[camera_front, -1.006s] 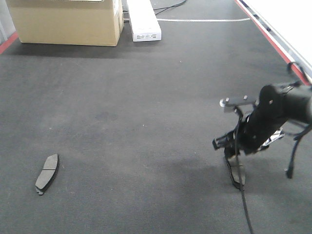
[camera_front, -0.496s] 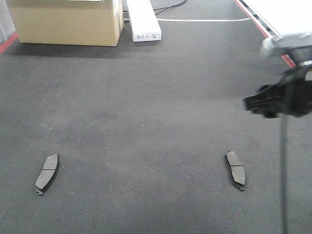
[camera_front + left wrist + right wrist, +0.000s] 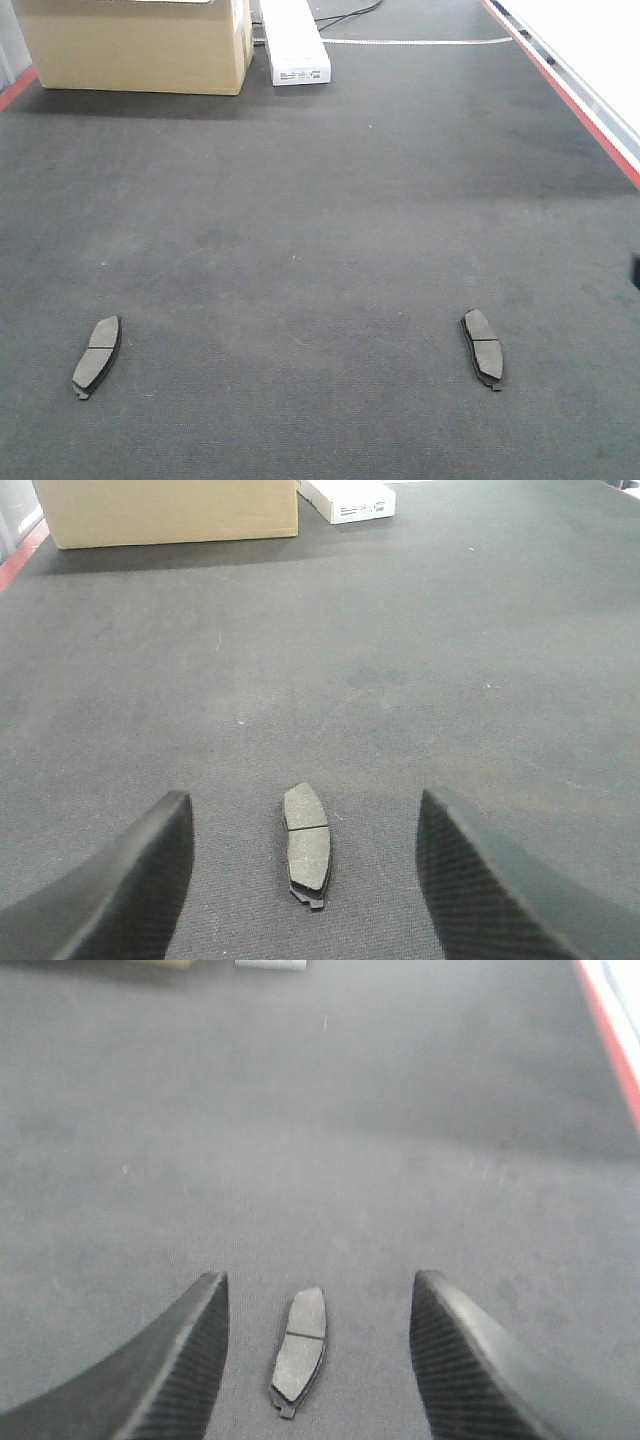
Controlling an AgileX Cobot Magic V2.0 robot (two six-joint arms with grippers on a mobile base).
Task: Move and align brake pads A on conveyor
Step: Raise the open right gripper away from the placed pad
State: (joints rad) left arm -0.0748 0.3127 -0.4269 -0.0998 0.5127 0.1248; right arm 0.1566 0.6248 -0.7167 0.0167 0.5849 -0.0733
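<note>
- While they lie flat and well apart on the conveyor (image 3: pixel 300 200), left pad (image 3: pixel 97 355) and right pad (image 3: pixel 483 347) sit roughly level, probably set as a row.
- Left tool (image 3: pixel 302 798) spread wide, empty, framing the left pad (image 3: pixel 307 845).
- Right tool (image 3: pixel 320 1277) equally wide, empty, framing the right pad (image 3: pixel 298 1350).

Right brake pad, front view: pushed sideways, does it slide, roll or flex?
Probably stiff: the right brake pad looks like a solid slab. Lying flat, it should not roll or tip. The conveyor looks rough, so sliding likely drags.
</note>
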